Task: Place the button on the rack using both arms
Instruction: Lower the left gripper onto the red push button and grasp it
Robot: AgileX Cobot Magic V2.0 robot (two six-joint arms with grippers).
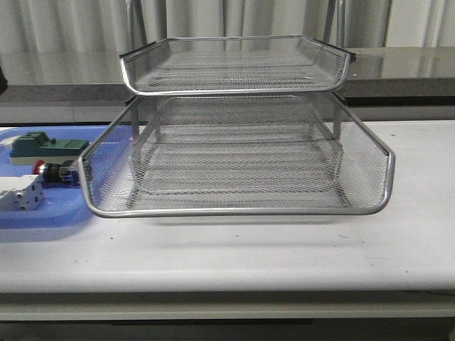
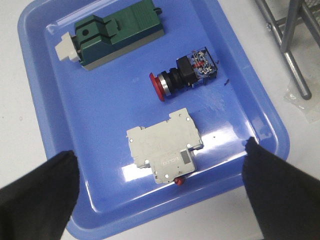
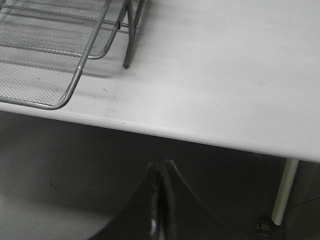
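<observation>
The button (image 2: 182,76), with red cap, black body and blue rear block, lies on its side in the blue tray (image 2: 40,75). In the front view the button (image 1: 51,171) sits at the far left. My left gripper (image 2: 160,167) is open wide and empty, above the tray's near end, its fingers on either side of the white terminal block (image 2: 164,145). The wire-mesh rack (image 1: 242,149) stands mid-table. My right gripper (image 3: 161,170) is shut and empty, higher than and in front of the table's front edge, near the rack's corner (image 3: 60,102). Neither arm shows in the front view.
A green block (image 2: 112,32) lies at the tray's far end and also shows in the front view (image 1: 46,148). A rack leg (image 2: 292,55) stands beside the tray. The white table (image 1: 284,249) runs in front of the rack.
</observation>
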